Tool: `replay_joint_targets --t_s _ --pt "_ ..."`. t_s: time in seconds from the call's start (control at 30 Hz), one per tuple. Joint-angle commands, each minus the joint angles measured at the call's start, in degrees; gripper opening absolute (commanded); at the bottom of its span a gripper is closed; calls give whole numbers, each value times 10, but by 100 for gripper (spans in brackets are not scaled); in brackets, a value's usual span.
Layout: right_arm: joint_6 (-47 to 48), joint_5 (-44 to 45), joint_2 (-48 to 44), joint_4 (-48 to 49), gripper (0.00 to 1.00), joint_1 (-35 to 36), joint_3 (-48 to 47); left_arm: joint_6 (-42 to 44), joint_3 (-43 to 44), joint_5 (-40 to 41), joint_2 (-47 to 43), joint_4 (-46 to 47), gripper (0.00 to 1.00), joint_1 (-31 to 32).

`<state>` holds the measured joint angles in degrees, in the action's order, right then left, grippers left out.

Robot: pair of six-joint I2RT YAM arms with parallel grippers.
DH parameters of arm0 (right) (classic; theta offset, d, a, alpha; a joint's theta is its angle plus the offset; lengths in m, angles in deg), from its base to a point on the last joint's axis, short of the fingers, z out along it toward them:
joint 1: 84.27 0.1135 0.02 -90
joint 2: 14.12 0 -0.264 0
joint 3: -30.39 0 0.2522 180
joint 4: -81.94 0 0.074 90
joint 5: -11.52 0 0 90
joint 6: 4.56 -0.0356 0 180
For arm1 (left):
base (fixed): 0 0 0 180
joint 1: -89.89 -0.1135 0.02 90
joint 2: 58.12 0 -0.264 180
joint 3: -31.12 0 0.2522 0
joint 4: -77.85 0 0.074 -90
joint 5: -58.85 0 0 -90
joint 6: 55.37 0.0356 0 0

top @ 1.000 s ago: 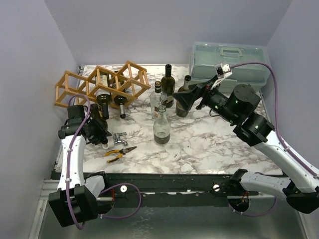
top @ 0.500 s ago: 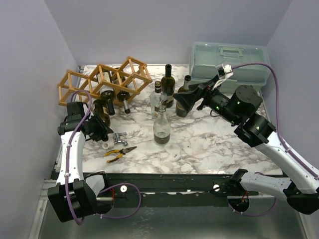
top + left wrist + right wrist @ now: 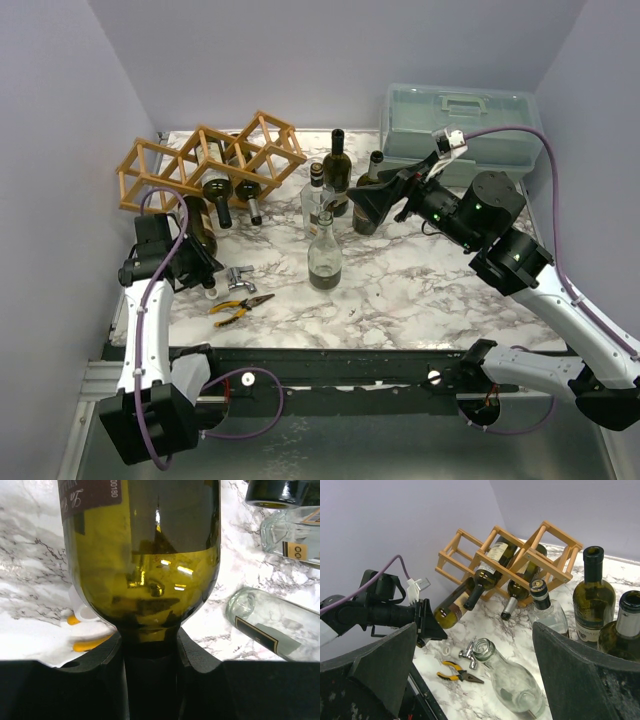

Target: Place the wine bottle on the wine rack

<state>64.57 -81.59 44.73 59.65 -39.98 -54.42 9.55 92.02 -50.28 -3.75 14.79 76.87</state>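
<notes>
Left fingers (image 3: 192, 652) clenched on the neck of the bottle (image 3: 145, 555), which hung tilted over the table (image 3: 400, 290) at 9 o'clock, base toward the rack (image 3: 215, 160) at 11 and near its left cells; contact unclear. Right gripper (image 3: 362, 208) gaped idle at 1 o'clock. Risk, as judged: gripped by the neck alone, the heavy body could swivel or slip, and an off-line base would butt a stick and shove the rack.

1. Five dark green wine bottles (image 3: 145, 570)
2. Two clear glass bottles (image 3: 324, 258)
3. One wooden wine rack (image 3: 562, 533)
4. One translucent plastic toolbox (image 3: 460, 125)
5. One pair of yellow-handled pliers (image 3: 246, 302)
6. One small metal tap fitting (image 3: 238, 276)
7. Two robot hands, the left hand (image 3: 150, 642) and the right hand (image 3: 372, 203)
</notes>
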Motion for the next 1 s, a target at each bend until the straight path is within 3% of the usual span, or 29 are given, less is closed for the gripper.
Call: replay_joint_targets --t_s 0.0,0.33,0.63,0.97 --pt "8 -18 0 16 100 4 8 59 -10 -26 -4 151 0 4" --pt "10 -13 2 13 100 4 7 129 -10 -2 63 209 0 6" --pt "10 -12 6 17 100 3 10 146 -48 37 111 343 0 6" --pt "14 -2 16 19 100 3 13 100 -119 113 122 498 0 27"
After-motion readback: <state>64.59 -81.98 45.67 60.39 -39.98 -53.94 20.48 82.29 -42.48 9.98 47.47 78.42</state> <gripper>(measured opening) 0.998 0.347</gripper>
